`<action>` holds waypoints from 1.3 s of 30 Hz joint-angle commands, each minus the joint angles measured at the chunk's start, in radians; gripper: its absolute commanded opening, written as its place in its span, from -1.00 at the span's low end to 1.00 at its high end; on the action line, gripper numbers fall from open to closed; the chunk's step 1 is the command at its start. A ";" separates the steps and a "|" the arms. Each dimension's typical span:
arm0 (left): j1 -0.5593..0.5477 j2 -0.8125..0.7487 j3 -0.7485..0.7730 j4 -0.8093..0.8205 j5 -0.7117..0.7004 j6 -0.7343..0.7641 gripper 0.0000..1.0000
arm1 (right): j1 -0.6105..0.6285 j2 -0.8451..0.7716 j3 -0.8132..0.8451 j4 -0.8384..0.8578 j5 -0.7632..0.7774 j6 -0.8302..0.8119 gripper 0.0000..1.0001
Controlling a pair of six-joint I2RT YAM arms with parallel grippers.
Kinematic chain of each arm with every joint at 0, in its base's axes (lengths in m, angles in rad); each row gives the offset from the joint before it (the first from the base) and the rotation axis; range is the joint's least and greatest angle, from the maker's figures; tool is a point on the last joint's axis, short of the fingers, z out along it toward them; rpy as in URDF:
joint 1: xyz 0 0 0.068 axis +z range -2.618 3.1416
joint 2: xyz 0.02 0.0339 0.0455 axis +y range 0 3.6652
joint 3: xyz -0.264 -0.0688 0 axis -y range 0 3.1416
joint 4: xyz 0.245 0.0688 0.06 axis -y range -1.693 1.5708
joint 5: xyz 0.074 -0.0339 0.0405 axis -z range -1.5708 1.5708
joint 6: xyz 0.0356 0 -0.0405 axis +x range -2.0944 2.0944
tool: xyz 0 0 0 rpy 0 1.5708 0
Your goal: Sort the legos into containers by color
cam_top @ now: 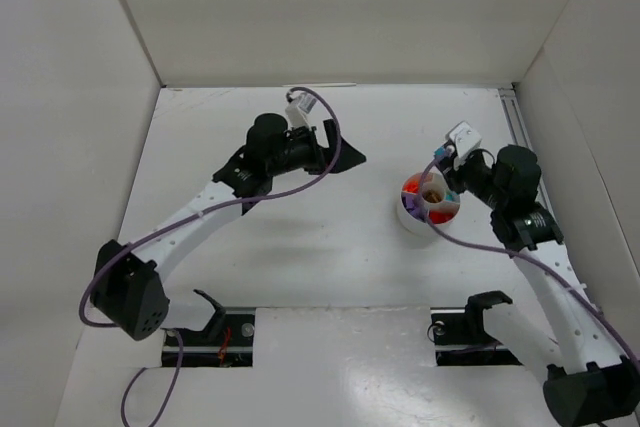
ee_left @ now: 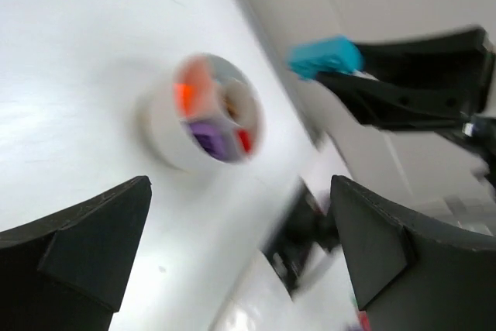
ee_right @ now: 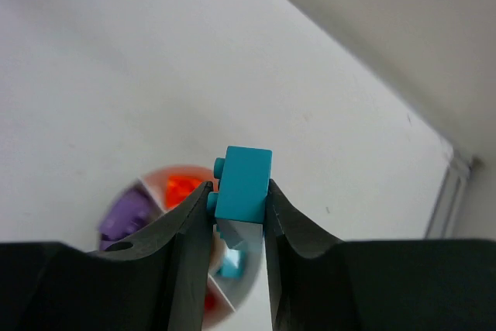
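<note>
R fingers [ee_right: 186,242] pinch small teal plastic lego brick [ee_right: 243,184] just above round white divided bowl [cam_top: 412,220], teal wedge [ee_right: 229,266] straight below; L fingers [ee_left: 85,246] spread, empty, well apart.

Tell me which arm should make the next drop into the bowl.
Right. The right tool is shut on the teal lego above the bowl; the left tool is open, empty and apart from it.

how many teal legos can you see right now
2. One teal lego is pinched in the right gripper above the bowl; a second teal lego lies in a bowl compartment just beneath it. Others may be hidden behind the fingers.
</note>
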 commanded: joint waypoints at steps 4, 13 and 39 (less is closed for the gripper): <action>0.008 -0.244 -0.089 -0.311 -0.733 0.026 1.00 | -0.242 0.119 0.041 -0.118 0.045 0.047 -0.99; 0.027 -0.349 -0.170 -0.411 -0.924 -0.037 1.00 | -0.288 0.237 -0.005 -0.027 -0.053 0.037 -0.91; 0.027 -0.343 -0.133 -0.481 -0.904 -0.037 1.00 | -0.306 0.237 -0.041 -0.062 -0.136 0.074 0.20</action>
